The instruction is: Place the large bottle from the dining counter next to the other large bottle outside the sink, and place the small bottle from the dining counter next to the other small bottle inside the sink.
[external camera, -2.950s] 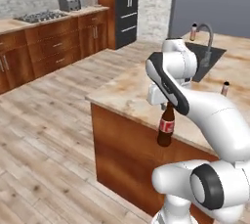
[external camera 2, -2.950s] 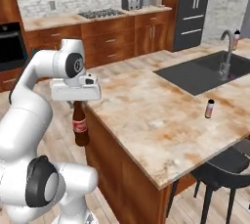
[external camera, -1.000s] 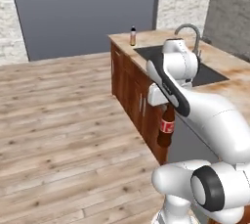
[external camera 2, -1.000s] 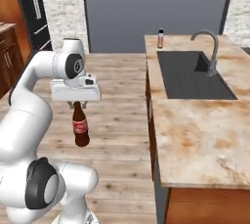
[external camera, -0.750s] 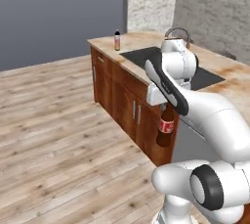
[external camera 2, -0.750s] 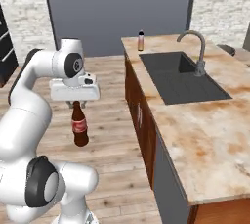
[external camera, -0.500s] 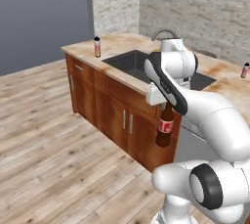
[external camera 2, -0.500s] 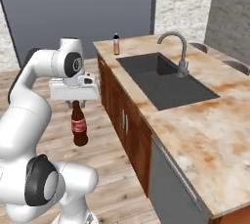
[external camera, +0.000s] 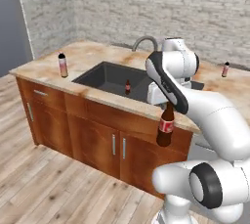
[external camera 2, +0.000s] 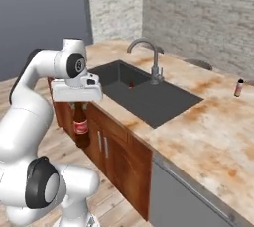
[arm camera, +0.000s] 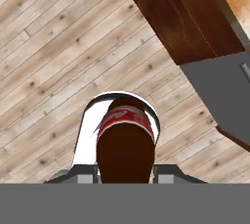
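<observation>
My gripper point(external camera: 168, 102) is shut on the neck of the small bottle point(external camera: 165, 128), dark-brown glass with a red label. It hangs upright over the wood floor, in front of the cabinet and below counter height point(external camera 2: 80, 126). In the hand view the small bottle point(arm camera: 126, 135) sits between the fingertips. The other large bottle point(external camera: 63, 65), pink and white with a black cap, stands on the counter left of the sink point(external camera: 105, 77). The other small bottle point(external camera: 128, 86), tiny and brown, stands inside the basin point(external camera 2: 131, 85). The large bottle point(external camera: 225, 69), pale pink, stands on the counter's far right point(external camera 2: 238, 87).
A curved grey faucet point(external camera 2: 149, 52) rises behind the sink. Reddish-brown cabinet doors point(external camera: 95, 142) front the marbled counter point(external camera 2: 198, 132). A grey panel point(external camera 2: 183, 201) follows on the right. Brick walls stand behind, with open wood floor point(external camera: 44, 189) to the left.
The base has driven and turned, so the whole scene shifted: the sink counter now lies straight ahead and closer. The arm's pose and its hold on the small bottle are unchanged.
</observation>
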